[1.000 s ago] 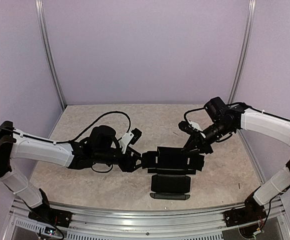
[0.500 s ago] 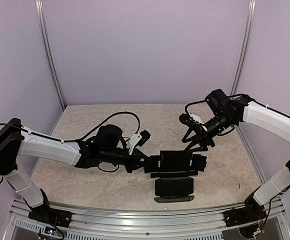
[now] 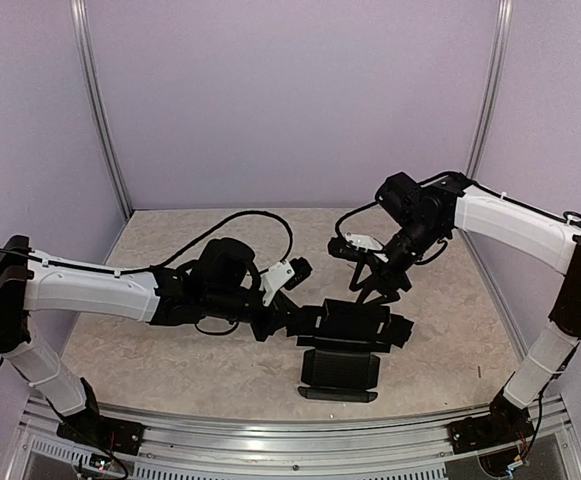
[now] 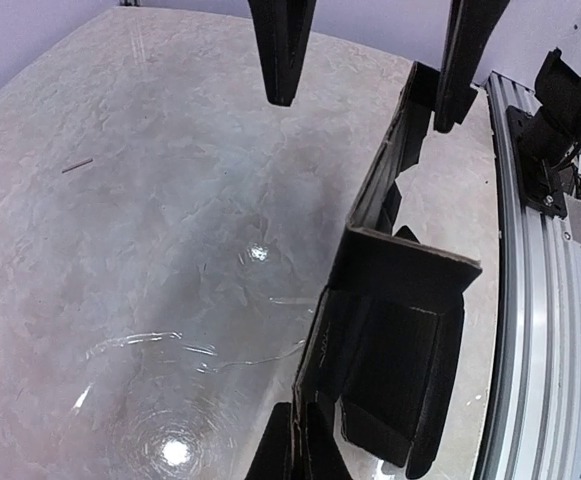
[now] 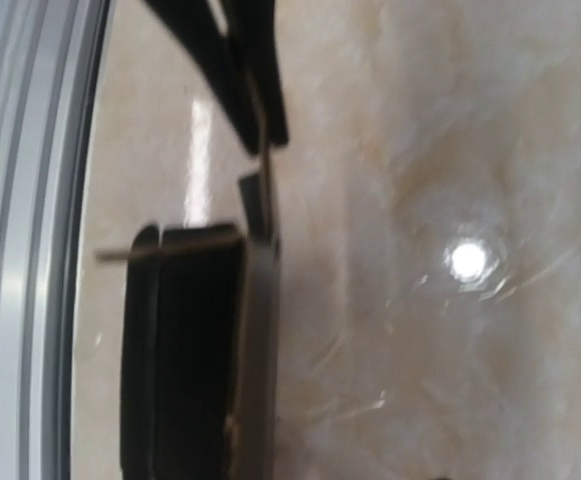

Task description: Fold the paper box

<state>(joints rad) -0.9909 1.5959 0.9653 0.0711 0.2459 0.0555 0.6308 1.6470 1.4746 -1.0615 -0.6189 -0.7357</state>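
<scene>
Shows the paper box [image 3: 355, 322], matte black, lying near the front middle of the surface [image 3: 440, 360]. Partly folded, with one long wall raised, end flaps half up, and a wide flap flat toward the near rail [image 3: 270, 425]. Judged roughly midway: remaining walls to raise, tabs to tuck, lid to close. Pinched at its left edge by the left claw [image 3: 292, 322], fingers together on the cardboard. Hovering just above its far edge, the right claw [image 3: 375, 295], fingers apart, gripping nothing visible. Underneath, glossy mottled beige stone-look finish with lamp glints. Around, plain lilac walls with slim aluminium uprights [image 3: 100, 120].
</scene>
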